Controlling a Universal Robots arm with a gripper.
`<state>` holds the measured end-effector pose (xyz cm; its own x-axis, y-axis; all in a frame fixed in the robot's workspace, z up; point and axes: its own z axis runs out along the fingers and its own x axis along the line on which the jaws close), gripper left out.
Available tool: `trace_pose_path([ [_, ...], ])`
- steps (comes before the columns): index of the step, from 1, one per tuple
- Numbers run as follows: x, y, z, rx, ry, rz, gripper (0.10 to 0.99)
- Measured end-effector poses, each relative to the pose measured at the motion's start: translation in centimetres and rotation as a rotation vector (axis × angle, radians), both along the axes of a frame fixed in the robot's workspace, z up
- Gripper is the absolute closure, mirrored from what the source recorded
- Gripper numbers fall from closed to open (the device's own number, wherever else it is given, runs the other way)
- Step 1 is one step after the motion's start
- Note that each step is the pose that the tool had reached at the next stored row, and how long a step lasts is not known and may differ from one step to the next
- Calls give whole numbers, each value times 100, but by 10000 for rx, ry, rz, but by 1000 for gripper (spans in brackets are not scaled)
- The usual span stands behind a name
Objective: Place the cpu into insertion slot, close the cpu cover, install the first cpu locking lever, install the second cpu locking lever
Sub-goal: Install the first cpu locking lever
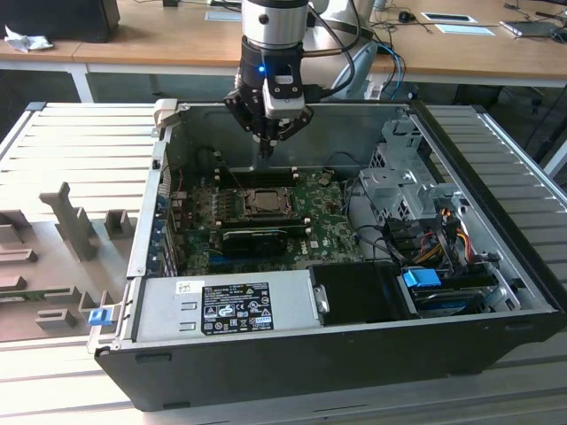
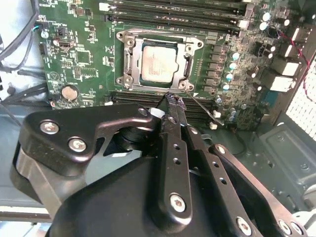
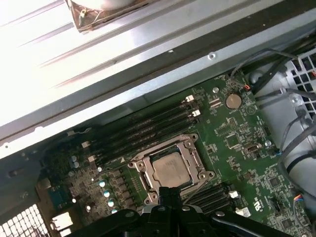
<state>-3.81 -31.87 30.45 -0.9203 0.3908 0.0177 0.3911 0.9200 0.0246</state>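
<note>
The cpu (image 2: pixel 158 63) lies flat in the insertion slot (image 2: pixel 121 80) amid the green motherboard, its pale metal top showing through the window of the cpu cover (image 2: pixel 132 58), which lies down around it. A thin metal lever rod (image 2: pixel 205 108) angles out from one socket corner. My gripper (image 2: pixel 174 100) hangs just beside that corner, above the board, with its fingers pressed together and nothing between them. In the exterior view the gripper (image 1: pixel 266 149) is above the back of the socket (image 1: pixel 264 202). The first wrist view has the cpu (image 3: pixel 170 169) just beyond my fingertips (image 3: pixel 168 191).
The board sits inside an open black computer case (image 1: pixel 266 354) with a grey power supply (image 1: pixel 230 305) at the front. Drive cages and cable bundles (image 1: pixel 416 221) crowd the exterior view's right. Long black memory slots (image 2: pixel 173 10) flank the socket. The case's back wall (image 3: pixel 148 74) is close.
</note>
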Motion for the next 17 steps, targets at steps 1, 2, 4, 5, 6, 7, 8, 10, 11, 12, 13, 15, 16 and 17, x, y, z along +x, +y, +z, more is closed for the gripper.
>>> trace_pose_path([
  [1, 0, 0, 0, 0, 0, 128, 980],
  [2, 0, 0, 0, 0, 0, 226, 980],
  [4, 0, 0, 0, -1, 0, 424, 980],
  [5, 0, 0, 0, 0, 0, 582, 980],
  [6, 0, 0, 0, 0, 0, 705, 980],
  [7, 0, 0, 0, 0, 0, 772, 980],
  [8, 0, 0, 0, 0, 0, 891, 980],
  [10, 0, 0, 0, 0, 0, 1086, 980],
  [11, 0, 0, 0, 0, -1, 1161, 980],
  [12, 0, 0, 0, 0, 0, 1358, 980],
  [13, 0, 0, 0, 0, 0, 1528, 980],
  [15, 0, 0, 0, 0, 0, 1697, 980],
  [16, 0, 0, 0, 0, 0, 1773, 980],
  [17, 0, 0, -1, 2, 1, 1987, 980],
])
